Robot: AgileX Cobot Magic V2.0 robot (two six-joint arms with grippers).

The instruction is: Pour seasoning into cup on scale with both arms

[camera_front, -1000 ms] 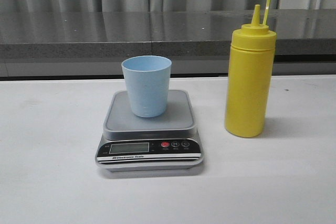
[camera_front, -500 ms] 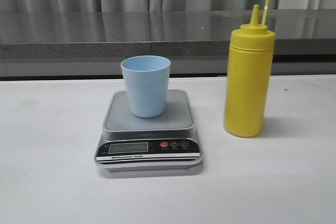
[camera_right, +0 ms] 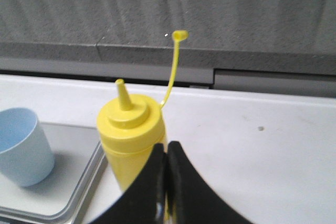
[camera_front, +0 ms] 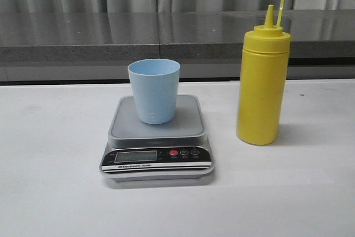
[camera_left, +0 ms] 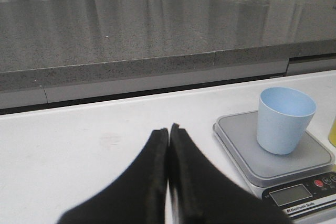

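Front view, scale (camera_front: 157,137) front panel (labelled "Electronic Scale"), cup (camera_front: 154,90) on it

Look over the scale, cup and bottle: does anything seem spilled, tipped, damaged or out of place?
Nothing stands out. The cup stands upright on the scale, the seasoning bottle stands upright beside it on the table, nozzle uncapped with the cap hanging on its tether. No spill shows.

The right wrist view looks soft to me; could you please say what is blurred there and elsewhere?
Right wrist view: the right pincer and seasoning bottle are blurred. Left wrist view: the left pincer is soft, the cup sharp. Front view: even light, scale crisp.
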